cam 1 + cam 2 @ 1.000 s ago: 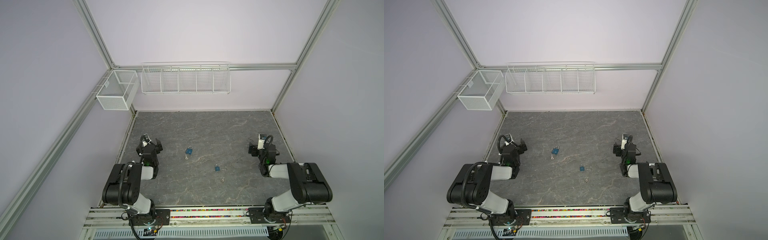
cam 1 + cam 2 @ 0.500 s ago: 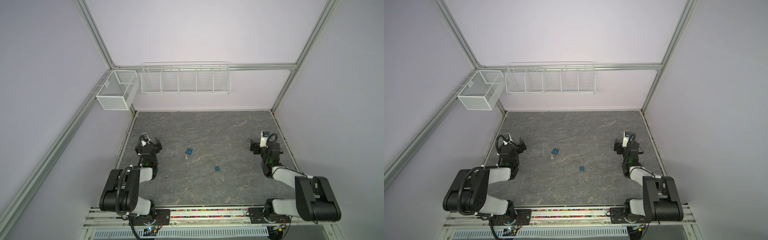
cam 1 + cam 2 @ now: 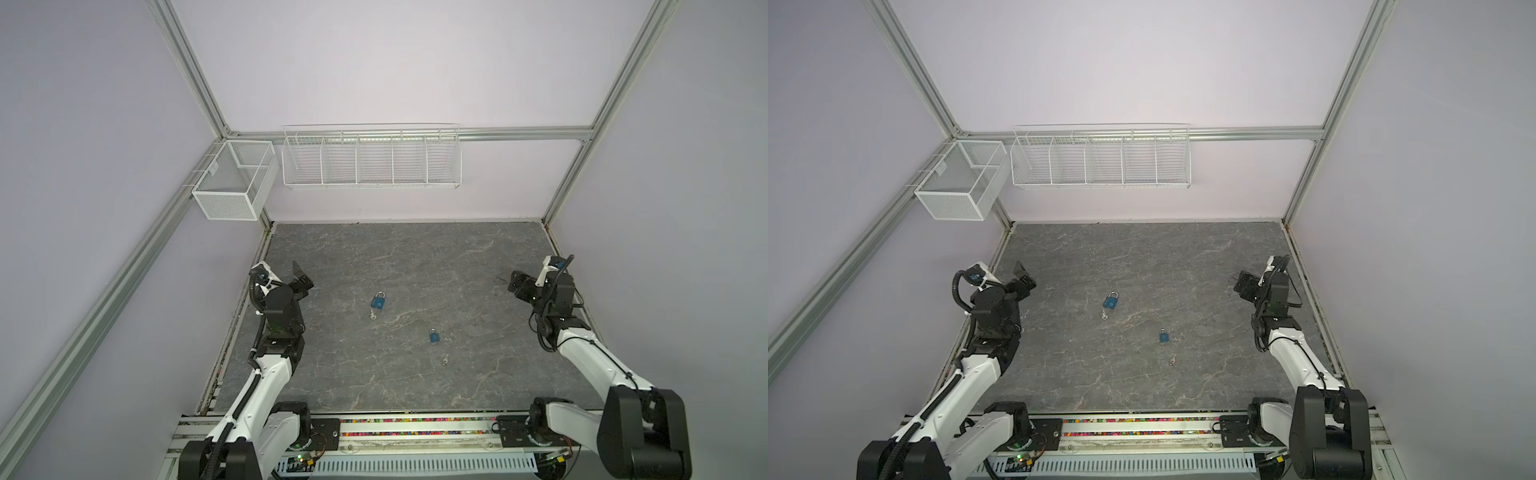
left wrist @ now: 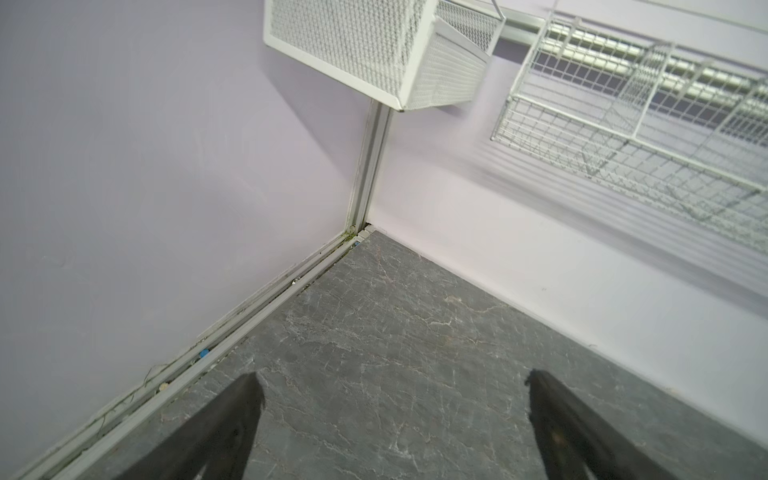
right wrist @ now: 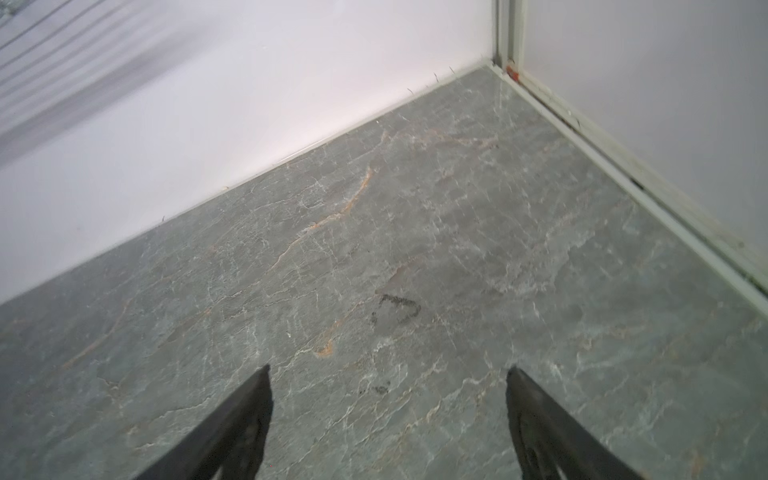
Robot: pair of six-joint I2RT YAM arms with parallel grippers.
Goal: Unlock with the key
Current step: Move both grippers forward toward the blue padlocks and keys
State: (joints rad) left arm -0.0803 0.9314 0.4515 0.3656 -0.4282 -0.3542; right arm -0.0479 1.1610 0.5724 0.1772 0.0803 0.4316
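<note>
A large padlock [image 3: 378, 300] [image 3: 1111, 301], blue with a metal shackle, lies flat near the middle of the grey table [image 3: 374, 249]. All other places are given from this lock.

A key [image 3: 372, 316] [image 3: 1104, 316] lies just beside its body, on the side toward the arm bases. In both top views it is too small to tell whether the key sits in the keyhole or only touches the lock. A small padlock [image 3: 434, 336] [image 3: 1164, 336], also blue, lies near, toward the bases and to the right. A second key [image 3: 445, 360] [image 3: 1172, 360] lies a little further the same way, apart from the small lock.

The left gripper [image 3: 302, 279] [image 3: 1023, 277] [image 4: 395, 374] is well apart to the left of the large padlock, and its jaws stand wide with only bare table between them. The right gripper [image 3: 517, 284] [image 3: 1244, 284] [image 5: 388, 369] is well apart to the right. Its jaws are also spread wide and hold nothing.

Beyond the large padlock, on the back wall, hangs a white wire rack [image 3: 371, 156]. A white mesh box [image 3: 232, 187] hangs in the far left corner.
</note>
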